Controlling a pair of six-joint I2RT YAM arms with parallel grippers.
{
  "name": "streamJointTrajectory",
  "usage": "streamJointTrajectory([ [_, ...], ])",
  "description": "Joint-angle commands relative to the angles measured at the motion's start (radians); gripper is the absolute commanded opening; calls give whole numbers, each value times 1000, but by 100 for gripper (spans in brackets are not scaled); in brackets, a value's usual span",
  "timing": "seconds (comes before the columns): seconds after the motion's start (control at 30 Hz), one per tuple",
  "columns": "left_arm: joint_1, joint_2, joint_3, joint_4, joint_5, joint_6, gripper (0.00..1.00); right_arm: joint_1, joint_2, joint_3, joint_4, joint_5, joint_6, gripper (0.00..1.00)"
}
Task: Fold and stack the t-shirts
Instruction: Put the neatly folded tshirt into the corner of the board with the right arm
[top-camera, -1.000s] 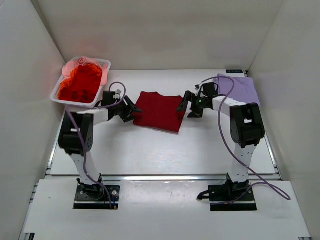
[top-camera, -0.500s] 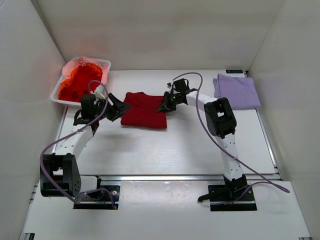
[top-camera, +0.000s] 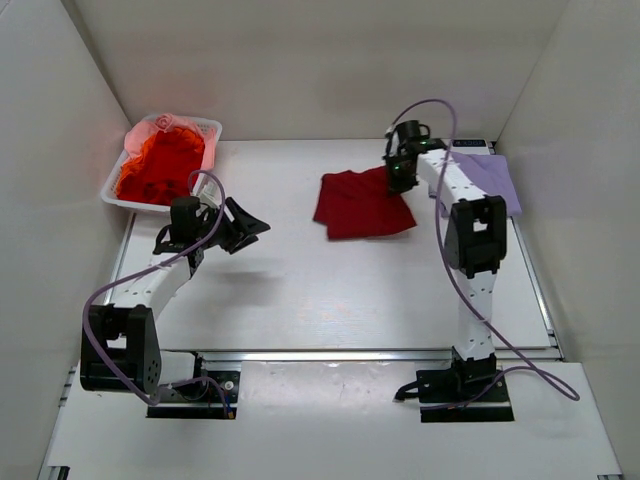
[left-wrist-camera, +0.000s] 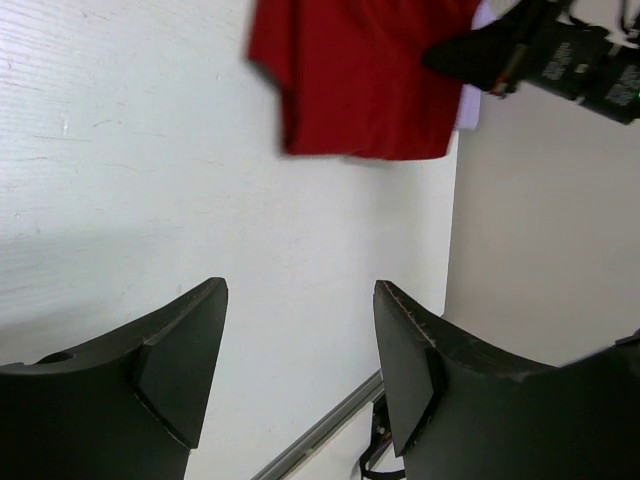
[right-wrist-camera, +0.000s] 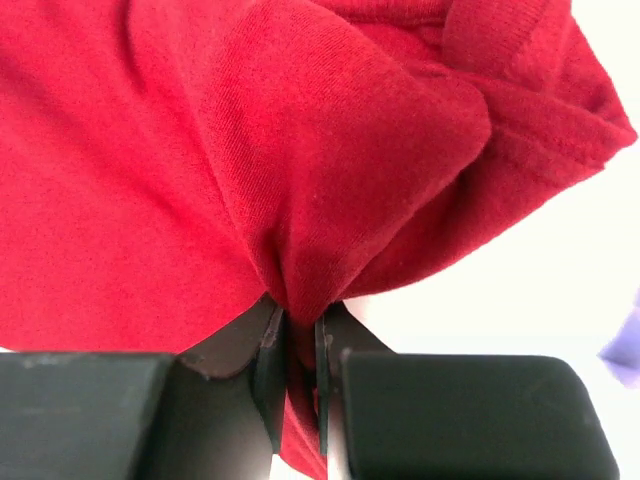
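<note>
Your dark red shirt (top-camera: 360, 205) now lies farther right on the tabletop (top-camera: 300, 290), pinched in your right claw (right-wrist-camera: 300, 335) (seemingly by a bunched fold); your left claw (left-wrist-camera: 300, 300) gapes, empty.

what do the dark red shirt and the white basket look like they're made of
Dark red folded shirt: soft matte knit cloth, probably cotton jersey; fine knit grain and limp folds show. White basket: seemingly thin smooth plastic; too small to be sure.

Red shirt (top-camera: 362, 203) folded centre; lavender shirt (top-camera: 498, 180) right; orange shirts (top-camera: 158, 170) left.
</note>
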Motion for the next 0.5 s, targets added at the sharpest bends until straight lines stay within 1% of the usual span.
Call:
streamJointTrajectory([
  [0.0,-10,2,1,32,12,19,71,-95,-148,21,14,148,-160,1],
  [0.1,-15,22,7,26,6,29,71,-163,-159,69,-3,171,-224,0],
  [0.2,-22,36,17,26,2,36,71,-236,-142,158,-41,189,-264,0],
  [0.37,-27,62,21,24,-8,52,71,-338,-38,339,-109,237,-333,0],
  [0.47,-25,76,30,17,-15,62,71,-407,-30,342,-83,188,-327,0],
])
